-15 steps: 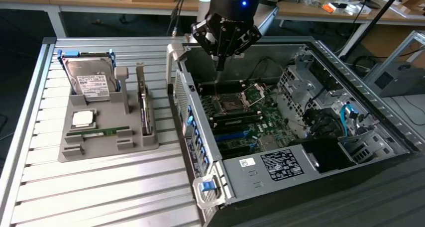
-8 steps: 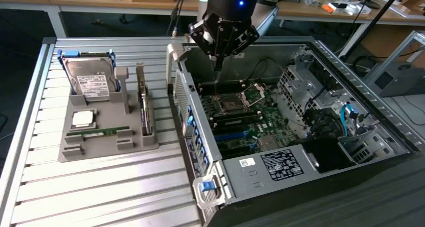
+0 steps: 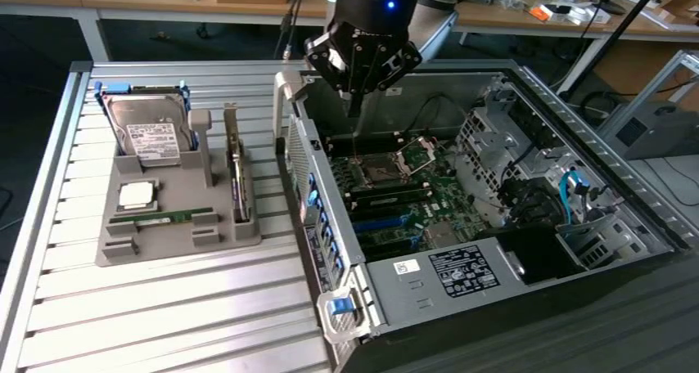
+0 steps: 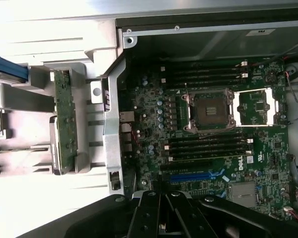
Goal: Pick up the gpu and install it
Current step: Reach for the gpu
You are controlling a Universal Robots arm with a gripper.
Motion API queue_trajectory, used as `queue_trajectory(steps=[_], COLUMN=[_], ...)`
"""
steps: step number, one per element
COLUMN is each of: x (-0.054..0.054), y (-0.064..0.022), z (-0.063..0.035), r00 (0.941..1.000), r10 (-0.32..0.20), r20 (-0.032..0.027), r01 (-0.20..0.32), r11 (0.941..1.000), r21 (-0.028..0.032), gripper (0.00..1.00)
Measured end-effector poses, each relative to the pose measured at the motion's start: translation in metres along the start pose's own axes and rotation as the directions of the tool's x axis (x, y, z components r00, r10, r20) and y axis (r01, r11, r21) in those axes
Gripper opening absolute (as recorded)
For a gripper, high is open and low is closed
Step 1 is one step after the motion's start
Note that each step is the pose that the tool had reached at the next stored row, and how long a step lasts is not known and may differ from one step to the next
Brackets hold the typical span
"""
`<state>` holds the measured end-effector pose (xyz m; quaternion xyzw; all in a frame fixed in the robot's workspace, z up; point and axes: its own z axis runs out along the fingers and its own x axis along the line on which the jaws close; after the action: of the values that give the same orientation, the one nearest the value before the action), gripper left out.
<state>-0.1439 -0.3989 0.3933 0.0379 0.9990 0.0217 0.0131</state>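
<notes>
The gpu (image 3: 236, 177) stands on its edge in a slot of the grey holder (image 3: 120, 246), left of the open computer case (image 3: 459, 276) in the exterior view, its silver bracket end pointing away. In the wrist view the gpu (image 4: 65, 121) appears edge-on as a narrow green board outside the case wall. My gripper (image 3: 352, 110) hangs above the rear corner of the case, over the motherboard (image 3: 394, 185), to the exterior view's right of the gpu and apart from it. The fingers (image 4: 150, 215) are shut together with nothing between them.
The holder also carries a silver hard drive (image 3: 147, 132), a CPU chip (image 3: 137, 195) and a green RAM stick (image 3: 164, 217). Inside the case are the open CPU socket (image 4: 208, 110), a blue expansion slot (image 4: 193, 176), cables and drive bays (image 3: 525, 193). The slatted table (image 3: 164, 324) surrounds them.
</notes>
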Motion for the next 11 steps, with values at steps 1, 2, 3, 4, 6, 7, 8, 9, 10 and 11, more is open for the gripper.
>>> queue_trajectory(steps=[1,2,3,4,6,7,8,9,10,11], x=[0.0006,0.0010,0.0018,0.0022,0.0032,0.0038,0.0044,0.0051,0.0065,0.0087], y=[0.0000,-0.0001,-0.0001,-0.0001,-0.0002,-0.0003,-0.0003,-0.0004,-0.0005,-0.0007], z=[0.0000,0.0000,0.0000,0.0000,-0.0001,-0.0001,-0.0001,-0.0001,-0.0002,-0.0002], r00=[1.0000,1.0000,1.0000,1.0000,1.0000,1.0000,1.0000,1.0000,1.0000,1.0000], r10=[0.000,0.000,0.000,0.000,0.000,0.000,0.000,0.000,0.000,0.000], r20=[0.0000,0.0000,0.0000,0.0000,0.0000,0.0000,0.0000,0.0000,0.0000,0.0000], r01=[0.000,0.000,0.000,0.000,0.000,0.000,0.000,0.000,0.000,0.000], r11=[1.0000,1.0000,1.0000,1.0000,1.0000,1.0000,1.0000,1.0000,1.0000,1.0000], r21=[0.0000,0.0000,0.0000,0.0000,0.0000,0.0000,0.0000,0.0000,0.0000,0.0000], gripper=[0.11,0.11,0.11,0.11,0.11,0.11,0.11,0.11,0.11,0.11])
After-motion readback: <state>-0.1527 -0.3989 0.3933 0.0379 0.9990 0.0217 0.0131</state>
